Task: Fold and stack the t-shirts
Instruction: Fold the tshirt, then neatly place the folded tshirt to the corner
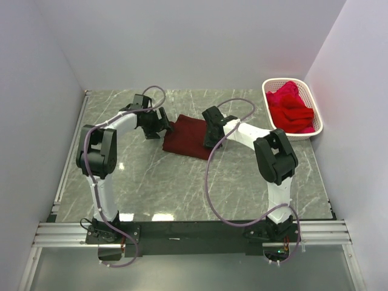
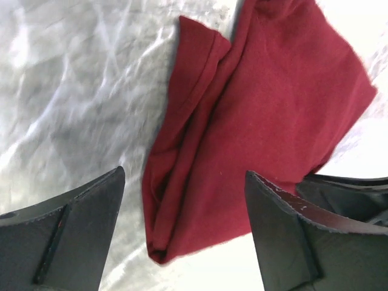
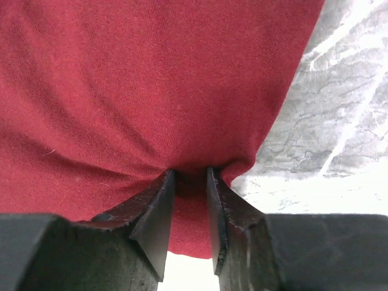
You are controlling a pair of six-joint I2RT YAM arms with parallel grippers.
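A: Which shirt is being worked on, and where is it?

B: The dark maroon soft cloth t-shirt [image 1: 187,138]. It lies flat on the grey marbled table [image 1: 151,182], about midway between the left and right edges and nearer the far edge than the near one. It looks partly folded. The left wrist view shows one long side doubled over, with a hemmed edge at the end.

A: And the claws?

B: The right claw [image 3: 191,176] is clamped on a pinch of maroon cloth at the shirt's right-hand edge, and the fabric bunches between its jaws. The left claw [image 2: 182,182] has its jaws wide apart and holds nothing. It hangs over the shirt's left end.

A: Why that arrangement?

B: My reading is that one side grips an edge to carry it across. The other is poised to take the opposite end, so the cloth moves evenly rather than dragging into a heap.

A: What about the rest of the laundry?

B: Brighter crimson crumpled t-shirts [image 1: 290,109] are heaped in the white slotted plastic basket [image 1: 265,96] at the table's far right corner, well apart from the maroon one. I judge the job is at an early stage, since no stack is in sight and this fold is not finished.

A: Any risk?

B: Soft cloth slips, and a shallow pinch may catch only the top layer.
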